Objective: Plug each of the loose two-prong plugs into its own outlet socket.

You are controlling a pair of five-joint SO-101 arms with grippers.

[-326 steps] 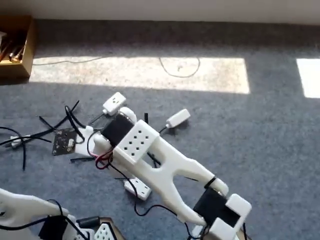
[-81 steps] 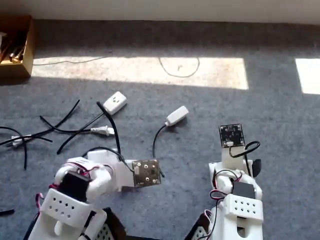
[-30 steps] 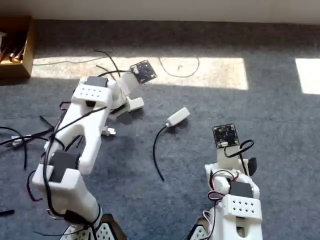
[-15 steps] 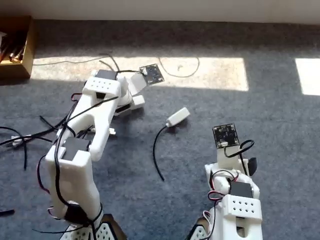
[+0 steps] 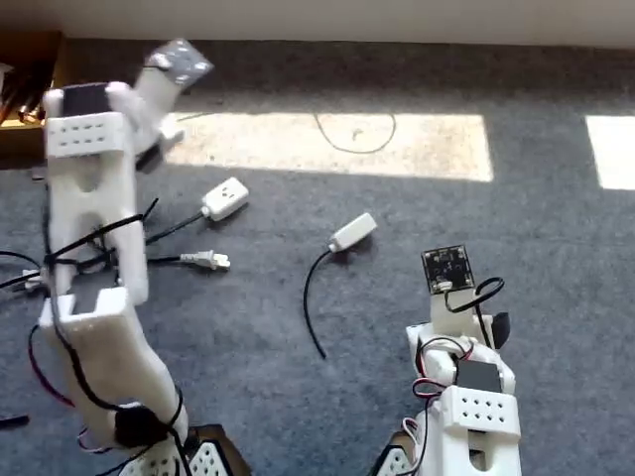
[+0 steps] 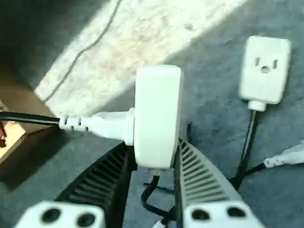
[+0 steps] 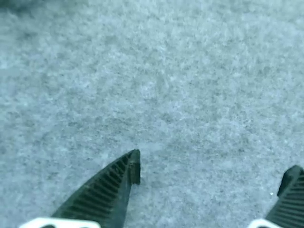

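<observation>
A wooden box (image 5: 20,137) sits at the 10 o'clock edge of the high view. It holds slim dark items that are too small to identify.

The left gripper (image 6: 154,149) is pinched on the face and back of a clamped outlet socket (image 6: 156,109), one ribbed finger pressing each side. The socket is raised off the carpet (image 7: 166,71). A white plug (image 6: 97,126) with a black cord meets the socket's face. Its prongs are out of sight, so I cannot tell how deep it is seated. The arm itself reaches toward 10 o'clock in the high view.

The right gripper (image 7: 211,175) is spread wide, fingertips well apart above bare carpet, holding and touching nothing. Its arm stands at 5 o'clock.

A free outlet socket (image 5: 226,199) lies face up at about 10 o'clock from centre, with its cord trailing toward 8 o'clock. A loose two-prong plug (image 5: 206,261) lies just on the near side of it at 9 o'clock from centre, apart from any socket. A white cord end (image 5: 353,232) rests near centre, with its black cord curving toward 6 o'clock.
</observation>
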